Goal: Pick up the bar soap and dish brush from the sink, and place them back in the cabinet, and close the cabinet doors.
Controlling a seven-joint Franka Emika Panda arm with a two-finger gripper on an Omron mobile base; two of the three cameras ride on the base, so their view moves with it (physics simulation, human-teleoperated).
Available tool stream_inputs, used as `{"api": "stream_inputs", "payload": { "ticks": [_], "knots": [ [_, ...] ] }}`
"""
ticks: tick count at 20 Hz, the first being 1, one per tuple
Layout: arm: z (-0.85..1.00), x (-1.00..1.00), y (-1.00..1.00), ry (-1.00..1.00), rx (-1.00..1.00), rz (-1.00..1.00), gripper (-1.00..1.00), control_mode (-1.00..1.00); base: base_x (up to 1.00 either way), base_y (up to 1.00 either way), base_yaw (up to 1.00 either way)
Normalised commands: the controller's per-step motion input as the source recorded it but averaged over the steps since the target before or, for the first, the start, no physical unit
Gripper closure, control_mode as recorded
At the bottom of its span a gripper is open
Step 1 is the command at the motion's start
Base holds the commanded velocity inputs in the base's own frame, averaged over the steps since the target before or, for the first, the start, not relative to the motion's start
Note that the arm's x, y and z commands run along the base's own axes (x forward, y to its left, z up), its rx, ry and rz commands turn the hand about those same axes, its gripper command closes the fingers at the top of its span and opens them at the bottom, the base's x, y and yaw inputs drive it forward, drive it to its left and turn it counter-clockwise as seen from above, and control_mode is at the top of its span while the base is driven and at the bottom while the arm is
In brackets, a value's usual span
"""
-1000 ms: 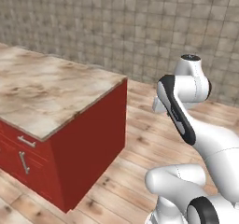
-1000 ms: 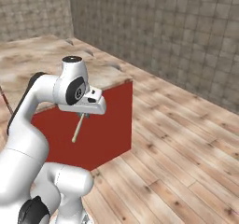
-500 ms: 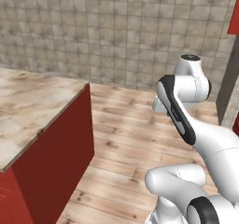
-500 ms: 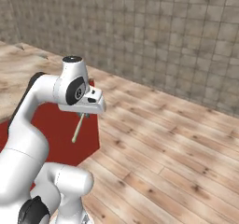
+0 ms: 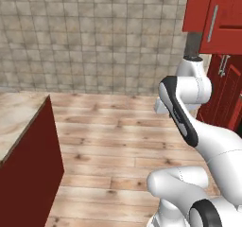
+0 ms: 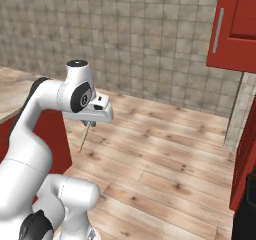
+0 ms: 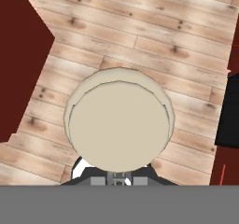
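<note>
A round beige brush head [image 7: 119,125] is hiding the pincer's tips; the closed pincer [image 6: 89,122] is gripping the dish brush, handle hanging down. Open wood floor [image 6: 165,154] is lying between the low red desk [image 5: 26,164] and the cabinet [image 5: 220,18], which is cropped at the frame edge.

Open wood floor [image 6: 165,154] runs wide ahead to the tiled wall [image 5: 94,37]. The low red counter unit [image 5: 28,169] blocks the left side. On the right, red cabinet doors [image 6: 235,24] hang overhead, and lower red panels [image 5: 229,93] close off that side beside the arm.
</note>
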Motion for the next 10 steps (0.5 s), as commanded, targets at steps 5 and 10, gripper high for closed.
{"api": "stream_inputs", "payload": {
  "ticks": [5, 10],
  "knots": [
    [0.0, 0.0, 0.0, 0.0, 0.0, 0.0, 1.0, 1.0, 0.45, 0.0, -0.41],
    [0.0, 0.0, 0.0, 0.0, 0.0, 0.0, 1.0, 1.0, 0.68, 0.26, -0.24]
  ]
}}
